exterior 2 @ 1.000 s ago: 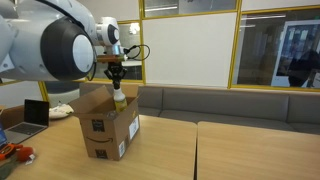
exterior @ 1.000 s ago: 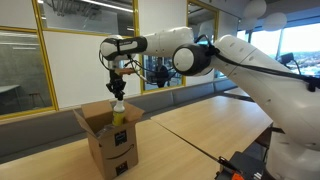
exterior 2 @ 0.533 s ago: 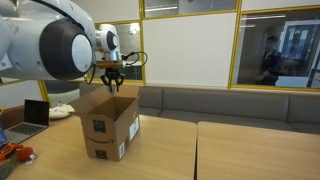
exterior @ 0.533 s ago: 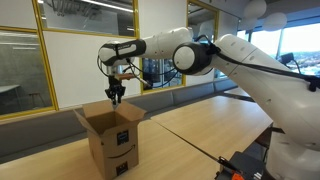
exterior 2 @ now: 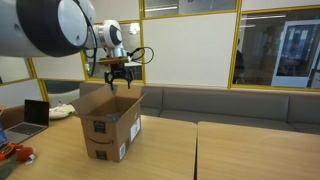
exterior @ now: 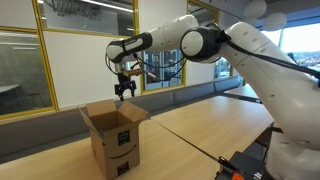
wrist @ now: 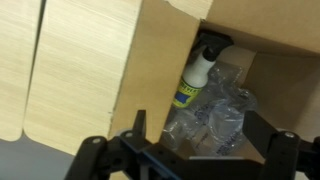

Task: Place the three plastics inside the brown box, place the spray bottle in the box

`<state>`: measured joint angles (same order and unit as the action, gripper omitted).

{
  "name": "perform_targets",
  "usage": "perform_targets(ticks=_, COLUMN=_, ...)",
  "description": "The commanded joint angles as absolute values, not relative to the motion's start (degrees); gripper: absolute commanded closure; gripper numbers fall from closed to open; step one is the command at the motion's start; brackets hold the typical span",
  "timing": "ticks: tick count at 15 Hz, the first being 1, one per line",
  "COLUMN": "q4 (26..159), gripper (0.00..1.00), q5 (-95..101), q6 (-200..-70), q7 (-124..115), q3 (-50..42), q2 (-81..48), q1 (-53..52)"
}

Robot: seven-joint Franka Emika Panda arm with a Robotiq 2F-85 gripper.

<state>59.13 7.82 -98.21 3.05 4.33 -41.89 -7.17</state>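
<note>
The brown box (exterior: 112, 138) (exterior 2: 110, 122) stands open-topped on the wooden table in both exterior views. My gripper (exterior: 124, 92) (exterior 2: 120, 82) hangs open just above it, holding nothing. The wrist view looks down into the box (wrist: 165, 50): the spray bottle (wrist: 197, 75), yellow-labelled with a black cap, lies inside against a wall, next to crumpled clear plastics (wrist: 215, 115). My gripper (wrist: 193, 140) shows there with its black fingers (wrist: 140, 128) spread wide and nothing between them.
The box's flaps (exterior: 82, 120) stick outward at the top. A laptop (exterior 2: 35, 113) and a white object sit on the table beside the box. A grey bench (exterior 2: 230, 103) runs along the glass wall behind. Bare tabletop (exterior: 205, 125) stretches to the right.
One second ago my gripper held the spray bottle at the box's opening. It has since opened, the bottle has dropped inside, and the arm has shifted slightly sideways above the box.
</note>
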Motion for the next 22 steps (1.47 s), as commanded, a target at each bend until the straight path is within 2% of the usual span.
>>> perform_targets(ticks=1, q4=72.76, gripper=0.0, q5=12.2, q6=-99.04, q7=1.05, q3=1.33, q2=-29.54, q1=-6.75)
perform_targets(ticks=8, q4=90.76, gripper=0.0, q5=19.72, q6=-98.18, q7=-5.68, q3=-2.88, q2=-12.52, q1=-5.77)
perform_targets(ticks=13, q4=105.22, gripper=0.0, q5=17.44, q6=-100.57, q7=-6.32, q3=-2.75, q2=-1.44, q1=-2.43)
perform_targets(ticks=22, q4=133.68, gripper=0.0, q5=-0.89, q6=-122.94, q7=11.6, q3=-5.74, q2=17.78, q1=1.91)
